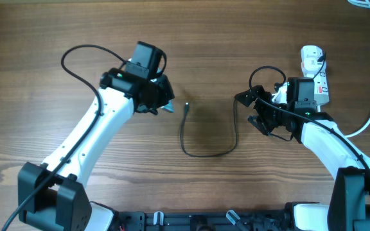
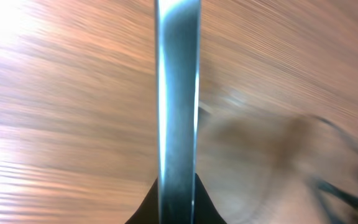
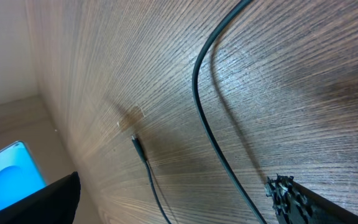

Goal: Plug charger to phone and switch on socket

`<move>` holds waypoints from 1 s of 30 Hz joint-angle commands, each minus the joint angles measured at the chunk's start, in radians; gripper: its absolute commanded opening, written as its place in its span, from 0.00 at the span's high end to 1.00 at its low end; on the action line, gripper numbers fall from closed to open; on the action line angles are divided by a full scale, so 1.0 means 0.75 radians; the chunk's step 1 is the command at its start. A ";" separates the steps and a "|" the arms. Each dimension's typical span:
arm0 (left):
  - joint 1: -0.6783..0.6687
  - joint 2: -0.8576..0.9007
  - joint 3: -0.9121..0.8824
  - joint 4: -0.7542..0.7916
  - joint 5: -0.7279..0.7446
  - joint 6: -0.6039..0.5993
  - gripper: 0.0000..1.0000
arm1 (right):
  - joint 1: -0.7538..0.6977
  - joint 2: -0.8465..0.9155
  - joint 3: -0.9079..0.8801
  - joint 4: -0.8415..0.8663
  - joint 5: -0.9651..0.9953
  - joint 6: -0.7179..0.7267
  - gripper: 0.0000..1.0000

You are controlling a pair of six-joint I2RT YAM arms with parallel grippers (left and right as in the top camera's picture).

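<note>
1. The left pincer [image 1: 165, 106] is clamped, apparently on the phone [image 2: 178, 106], which shows edge-on in its blurred wrist view. It should hold steady, port towards the tip.
2. The right pincer [image 3: 174, 180] gapes wide and empty over the charger [image 3: 196, 93], which lies looped on the worktop [image 1: 236, 38].
3. It is best to grip just behind the tip [image 3: 135, 143], which lies near the phone, so the tip cannot flex.
4. The socket [image 1: 322, 82] lies beyond the right arm.

Wooden table [image 1: 44, 38] bearing charger [image 1: 204, 155], socket [image 1: 322, 82]
</note>
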 commanded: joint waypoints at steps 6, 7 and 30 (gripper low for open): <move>-0.093 0.140 -0.174 0.150 -0.388 0.164 0.96 | 0.003 0.005 -0.001 0.003 0.014 -0.025 0.00; -0.095 0.153 -0.175 0.150 -0.388 0.176 0.96 | 0.003 0.005 -0.001 0.003 0.014 -0.026 0.00; -0.098 0.192 -0.267 0.119 -0.382 0.170 0.96 | 0.003 0.005 -0.001 0.003 0.014 -0.026 0.00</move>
